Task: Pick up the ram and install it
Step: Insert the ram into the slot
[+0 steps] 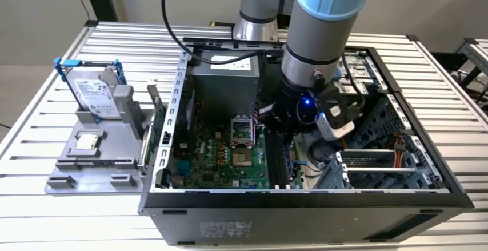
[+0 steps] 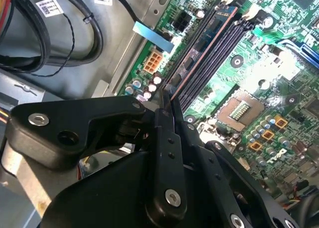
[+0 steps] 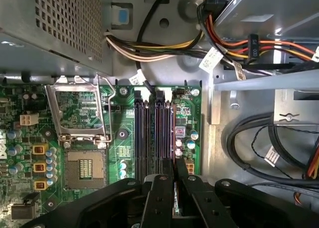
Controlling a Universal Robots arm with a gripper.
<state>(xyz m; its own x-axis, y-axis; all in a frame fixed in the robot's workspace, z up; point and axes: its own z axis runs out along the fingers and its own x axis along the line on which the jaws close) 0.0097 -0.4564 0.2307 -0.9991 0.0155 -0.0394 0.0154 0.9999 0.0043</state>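
Note:
The ram (image 2: 207, 41) is a long thin board seen edge-on, standing in the outermost of the black memory slots (image 3: 149, 138) on the green motherboard (image 1: 221, 159). In the first wrist view the ram (image 3: 173, 138) runs straight out from between my black fingertips. My gripper (image 2: 168, 106) is shut on the near end of the ram, low inside the open computer case (image 1: 305, 196). In the exterior view the gripper (image 1: 286, 134) sits just above the slots, to the right of the processor socket (image 1: 240, 158).
A silver hard drive in a blue frame (image 1: 95, 94) and a small square chip (image 1: 86, 141) rest on a grey fixture (image 1: 99, 159) at the exterior view's left. The power supply (image 1: 225, 85), cable bundles (image 3: 259, 138) and drive bays (image 1: 381, 165) crowd the case around the slots.

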